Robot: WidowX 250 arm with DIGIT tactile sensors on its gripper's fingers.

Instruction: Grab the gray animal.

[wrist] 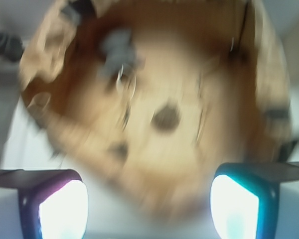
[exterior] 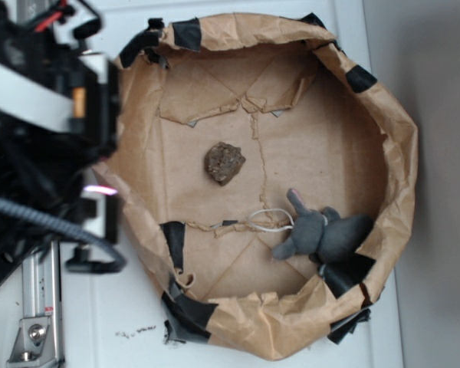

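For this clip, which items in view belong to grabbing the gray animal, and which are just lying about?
Part of the job:
- gray animal, lying against the paper bin's wall
- gripper, open, outside the bin

Just lying about:
- brown rock-like ball, mid-floor
- white loop of string, beside the animal
- paper bin, which holds all three

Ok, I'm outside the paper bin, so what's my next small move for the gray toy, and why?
Probably carry the gripper across above the gray toy. The fingers stand apart with nothing between them, and the toy lies against the paper bin's far wall, away from the brown lump.
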